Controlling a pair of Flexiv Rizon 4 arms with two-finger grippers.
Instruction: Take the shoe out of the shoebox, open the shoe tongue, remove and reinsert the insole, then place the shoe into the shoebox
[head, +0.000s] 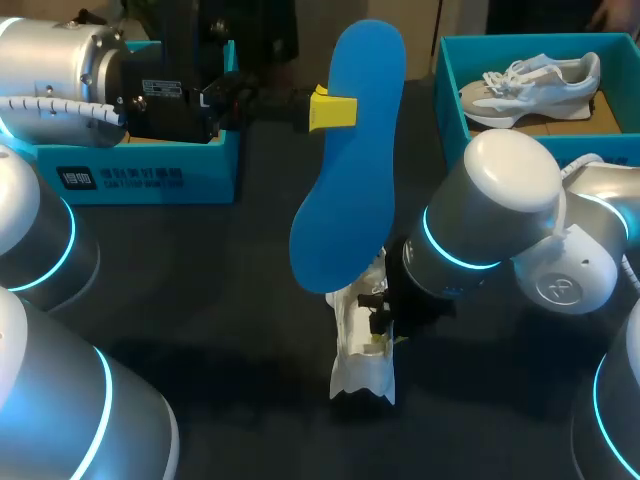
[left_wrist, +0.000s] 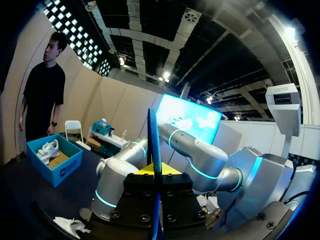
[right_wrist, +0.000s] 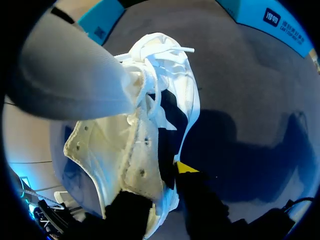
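Note:
My left gripper (head: 325, 110) is shut on a blue insole (head: 350, 150) and holds it upright, high over the middle of the table. In the left wrist view the insole (left_wrist: 154, 140) shows edge-on between the left gripper's (left_wrist: 155, 172) fingers. Below it a white shoe (head: 362, 345) stands on the dark table. My right gripper (head: 378, 325) is at the shoe's opening. In the right wrist view the shoe's side wall (right_wrist: 125, 150) lies between the right gripper's (right_wrist: 160, 175) fingers, which stand apart; one yellow tip (right_wrist: 186, 167) shows beside the fabric.
A teal shoebox (head: 455, 115) at the back right holds a second white shoe (head: 530, 85). Another teal box (head: 140, 170) stands at the back left under my left arm. The table (head: 230, 320) is dark.

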